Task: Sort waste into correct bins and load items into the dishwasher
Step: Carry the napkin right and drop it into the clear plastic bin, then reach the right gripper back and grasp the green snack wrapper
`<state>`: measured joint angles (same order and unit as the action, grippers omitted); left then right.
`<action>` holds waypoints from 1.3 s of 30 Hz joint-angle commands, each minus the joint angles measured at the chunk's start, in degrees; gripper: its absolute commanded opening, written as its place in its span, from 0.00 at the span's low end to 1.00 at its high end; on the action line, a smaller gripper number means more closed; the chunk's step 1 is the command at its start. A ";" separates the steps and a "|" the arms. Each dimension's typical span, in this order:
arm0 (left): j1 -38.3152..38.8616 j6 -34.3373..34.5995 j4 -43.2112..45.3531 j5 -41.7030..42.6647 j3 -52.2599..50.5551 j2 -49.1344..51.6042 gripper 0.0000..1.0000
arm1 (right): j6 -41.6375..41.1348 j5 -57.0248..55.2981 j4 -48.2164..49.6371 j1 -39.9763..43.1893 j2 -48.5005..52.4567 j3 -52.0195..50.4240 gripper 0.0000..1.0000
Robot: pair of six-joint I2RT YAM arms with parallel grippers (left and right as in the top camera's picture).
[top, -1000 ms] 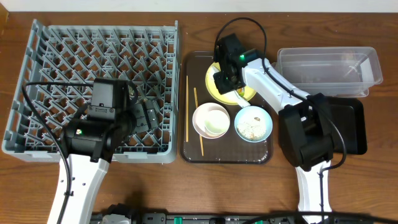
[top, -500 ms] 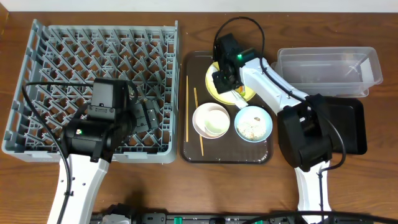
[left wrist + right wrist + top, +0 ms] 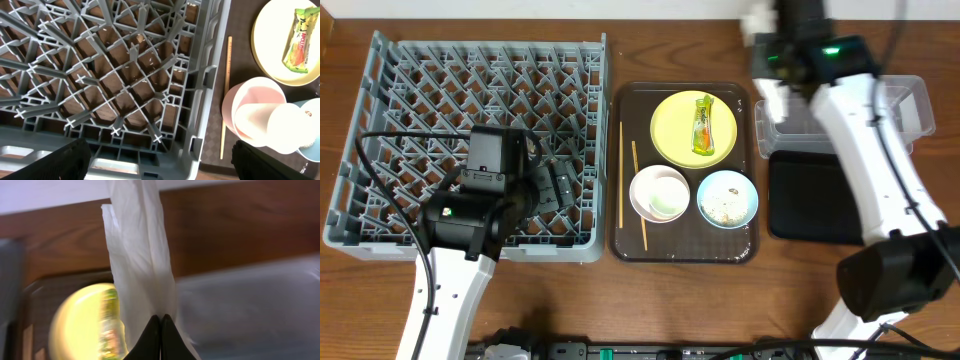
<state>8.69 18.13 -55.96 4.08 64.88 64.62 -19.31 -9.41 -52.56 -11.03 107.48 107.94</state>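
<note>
My right gripper (image 3: 161, 326) is shut on the white paper strip (image 3: 140, 255), which hangs blurred from its tips. In the overhead view the gripper (image 3: 778, 55) is raised by the left end of the clear tub (image 3: 880, 110). The black tray (image 3: 810, 195) lies in front of the tub. The yellow plate (image 3: 672, 125) holds the green-and-yellow wrapper (image 3: 703, 125). The white bowl (image 3: 660, 192) holds the small white cup (image 3: 287, 127). The light blue bowl (image 3: 727, 198) holds rice scraps. Two chopsticks (image 3: 621, 175) lie on the brown tray's left side. My left gripper (image 3: 160, 160) is open and empty over the grey dish rack (image 3: 470, 100).
The dark brown serving tray (image 3: 630, 245) sits between the rack and the bins. A few rice grains lie under the rack's lattice (image 3: 145, 65). The right arm's base stands at the front right (image 3: 880, 285).
My right gripper has risen off the yellow plate with the paper strip and swung right and back toward the clear tub. The plate and wrapper are now uncovered. The left arm has not moved.
</note>
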 commanded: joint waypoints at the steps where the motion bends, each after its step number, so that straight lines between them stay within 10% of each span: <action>1: 0.07 -0.50 -0.13 -0.90 0.94 0.11 0.93 | -11.39 -4.31 -2.89 5.27 2.27 -1.60 0.01; 18: 0.07 -0.28 -0.15 -0.66 0.94 0.11 0.93 | -46.73 -6.21 -0.83 14.43 3.43 -12.22 0.03; 20: 0.07 -0.28 -0.13 -0.68 0.94 0.11 0.94 | -44.52 -6.16 1.62 14.34 3.43 -12.24 0.32; 24: 0.07 -0.28 -0.13 -0.68 0.94 0.11 0.93 | -37.73 -1.79 6.27 14.32 3.02 -12.04 0.58; 34: 0.07 -0.28 -0.13 -0.68 0.94 0.11 0.94 | 0.98 19.34 18.01 5.29 -0.24 -12.04 0.59; 39: 0.07 -0.28 -0.15 -0.68 0.94 0.11 0.93 | 5.68 11.37 16.00 -2.23 1.09 -12.07 0.58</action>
<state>8.69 18.13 -55.96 4.08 64.88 64.62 -22.63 5.28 -35.66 -8.93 109.08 95.83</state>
